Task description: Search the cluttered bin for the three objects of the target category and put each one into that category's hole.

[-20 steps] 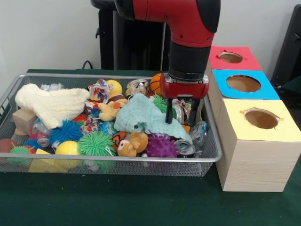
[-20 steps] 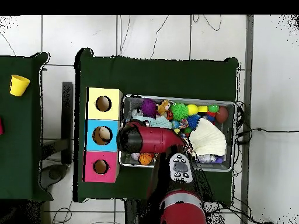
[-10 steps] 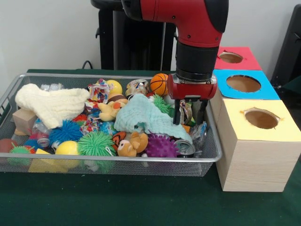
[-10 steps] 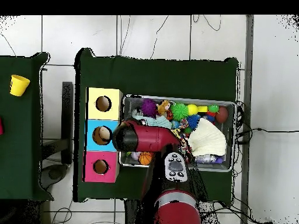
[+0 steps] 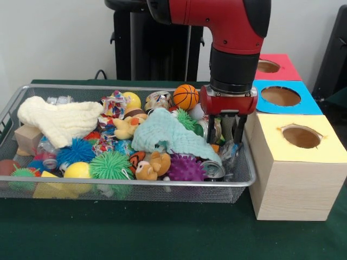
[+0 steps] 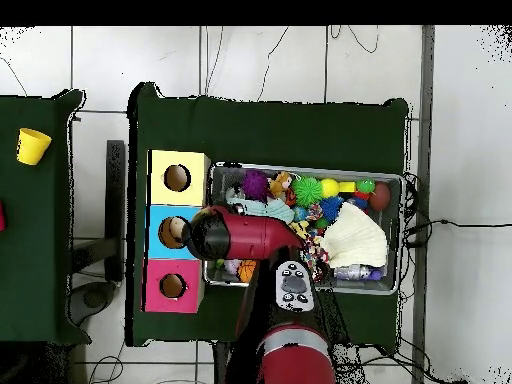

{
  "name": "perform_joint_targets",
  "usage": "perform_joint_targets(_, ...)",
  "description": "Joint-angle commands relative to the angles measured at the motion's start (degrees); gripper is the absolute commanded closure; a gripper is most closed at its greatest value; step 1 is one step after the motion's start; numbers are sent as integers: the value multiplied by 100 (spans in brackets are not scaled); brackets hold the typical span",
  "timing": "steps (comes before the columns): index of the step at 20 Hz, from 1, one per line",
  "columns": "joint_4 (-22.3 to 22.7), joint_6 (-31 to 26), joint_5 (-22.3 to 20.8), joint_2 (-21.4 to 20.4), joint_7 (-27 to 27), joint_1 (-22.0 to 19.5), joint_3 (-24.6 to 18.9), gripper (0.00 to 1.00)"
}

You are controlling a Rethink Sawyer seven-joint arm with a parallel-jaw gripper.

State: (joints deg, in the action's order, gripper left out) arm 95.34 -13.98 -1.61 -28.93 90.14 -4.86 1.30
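Fingers hang at the bin's box-side edge.

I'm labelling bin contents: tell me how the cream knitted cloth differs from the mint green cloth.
The cream knitted cloth lies at the bin's left end in the front view; the mint green cloth sits near the middle, beside the gripper. The cream one is pale yellowish and looks thick and ribbed; the mint one is light green and looks thinner. The mint one drapes over toys down to a can. Both are soft fabric lying on top of the clutter.
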Motion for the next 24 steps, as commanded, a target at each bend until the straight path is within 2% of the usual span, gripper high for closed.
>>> perform_joint_targets(1,28,812,212,496,1351,-68,-329,0)
perform_joint_targets(4,125,1137,224,657,1429,-93,-366,0)
perform_joint_targets(13,63,1479,236,916,1462,-2,-243,0)
perform_joint_targets(19,97,1161,341,679,1394,-174,-471,0)
perform_joint_targets(24,220,836,491,192,1351,-383,-582,0)
